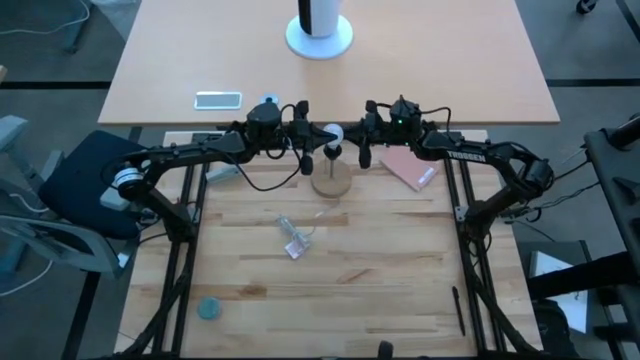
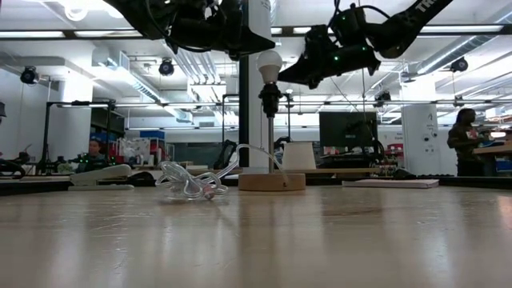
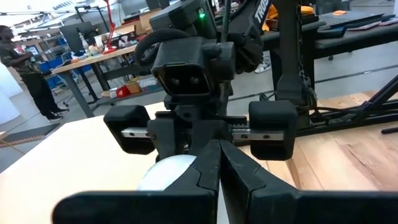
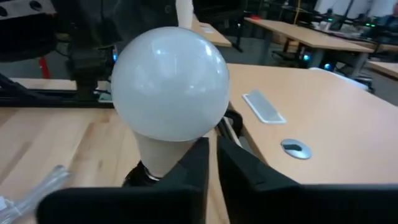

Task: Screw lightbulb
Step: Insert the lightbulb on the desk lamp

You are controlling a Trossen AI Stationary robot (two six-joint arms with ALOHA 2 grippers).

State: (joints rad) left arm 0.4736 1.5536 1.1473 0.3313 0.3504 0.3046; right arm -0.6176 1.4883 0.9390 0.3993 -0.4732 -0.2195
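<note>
The frosted white lightbulb [image 1: 333, 132] [image 4: 169, 84] stands upright with its base in the black socket [image 2: 270, 98], on a thin stem above the round wooden stand [image 1: 332, 179] [image 2: 272, 182]. My left gripper [image 1: 318, 137] [image 3: 217, 165] is shut, level, with its tips beside the bulb's globe on the table's left side. My right gripper [image 1: 352, 140] [image 4: 211, 155] is shut too, coming from the table's right, its tips beside the bulb's neck [image 4: 163, 155]. Nothing lies between either pair of fingers. My left gripper's shut fingertips [image 3: 210, 163] lie level next to the bulb's globe [image 3: 166, 175]; whether they touch it I cannot tell. My right gripper's shut fingertips [image 4: 198, 163] stand next to the bulb's neck just above the socket; whether they touch it I cannot tell.
A bundled clear cord lies on the table nearer than the stand. A pink pad [image 1: 410, 169] lies at the right, a small teal disc [image 1: 209, 308] near left, a dark pen [image 1: 459, 310] near right. A phone [image 1: 218, 99] lies on the far table.
</note>
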